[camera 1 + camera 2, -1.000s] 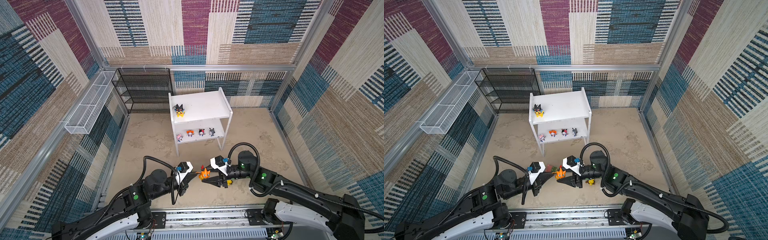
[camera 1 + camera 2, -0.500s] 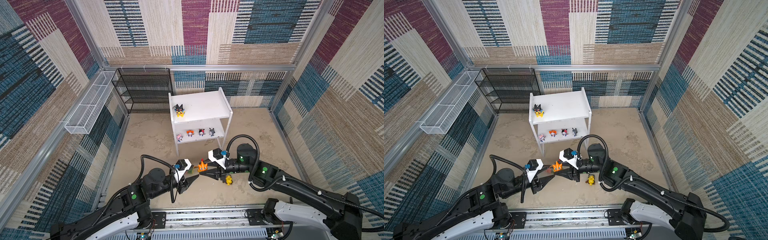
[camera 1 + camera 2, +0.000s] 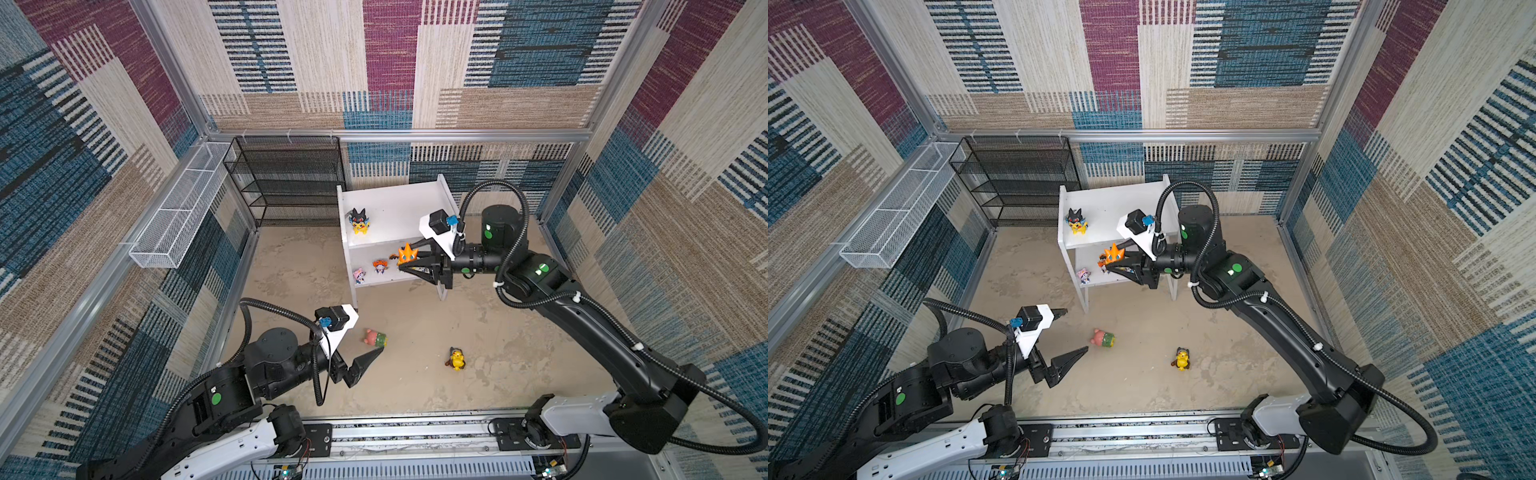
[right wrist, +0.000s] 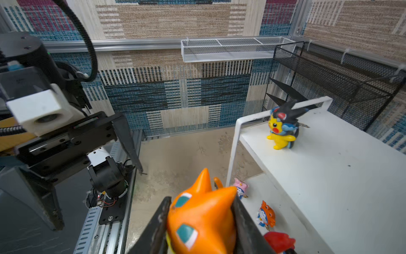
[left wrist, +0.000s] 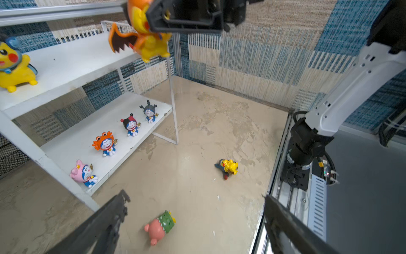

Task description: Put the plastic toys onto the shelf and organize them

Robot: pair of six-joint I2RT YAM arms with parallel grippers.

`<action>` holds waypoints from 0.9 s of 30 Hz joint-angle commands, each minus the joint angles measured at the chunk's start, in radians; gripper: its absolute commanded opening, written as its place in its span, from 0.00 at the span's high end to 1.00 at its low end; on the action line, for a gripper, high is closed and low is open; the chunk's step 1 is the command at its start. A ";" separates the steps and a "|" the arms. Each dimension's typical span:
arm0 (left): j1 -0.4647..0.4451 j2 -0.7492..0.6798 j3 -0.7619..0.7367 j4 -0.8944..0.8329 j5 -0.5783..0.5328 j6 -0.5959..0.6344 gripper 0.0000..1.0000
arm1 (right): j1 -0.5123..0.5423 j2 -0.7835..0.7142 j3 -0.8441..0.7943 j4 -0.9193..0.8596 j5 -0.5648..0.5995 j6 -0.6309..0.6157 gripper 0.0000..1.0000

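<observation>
Item, orange-hooded figurine: a second ago it sat between the two grippers, low over the front of the bench. Now the right gripper alone has it, pinched by the head, and has carried it up to the front of the shelf, about level with the top board. Left gripper: was pressed together, now spread wide and empty, drawn back and up over the bench, with the pink-and-green figurine lying on its side just ahead of it. As I read it, the handover is done, the orange one wants setting on the top board, and the left arm is free for the pink one. Top board: black-hooded yellow figurine upright at the end nearer the black mesh rack, the rest bare. Lower board: four tiny big-headed figures in a row, pink, orange crab, red-and-black, grey. Bench: blue-hooded yellow figurine toppled, well apart from the pink one. Materials: toys are glossy moulded plastic with rounded bodies and spiky hoods; shelf has flat matt white boards on thin legs; bench is beige, mottled and scuffed. Whether the orange toy is over the board or just short of its edge I can't quite tell from here
</observation>
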 commanded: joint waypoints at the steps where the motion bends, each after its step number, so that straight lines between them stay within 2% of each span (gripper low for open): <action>1: 0.000 0.008 0.017 -0.106 -0.005 0.088 0.01 | -0.033 0.070 0.067 -0.056 -0.029 -0.060 0.72; 8: 0.001 0.012 -0.011 -0.071 0.032 0.111 0.01 | -0.086 0.244 0.258 -0.025 -0.125 -0.085 0.71; 13: 0.001 0.008 0.010 -0.057 -0.002 0.125 0.01 | -0.089 0.356 0.368 -0.065 -0.121 -0.115 0.71; 21: 0.001 0.010 0.050 0.054 -0.236 0.205 0.01 | -0.095 0.412 0.423 -0.053 -0.118 -0.113 0.72; 27: 0.001 0.070 0.078 0.174 -0.432 0.278 0.01 | -0.101 0.460 0.479 -0.074 -0.121 -0.106 0.72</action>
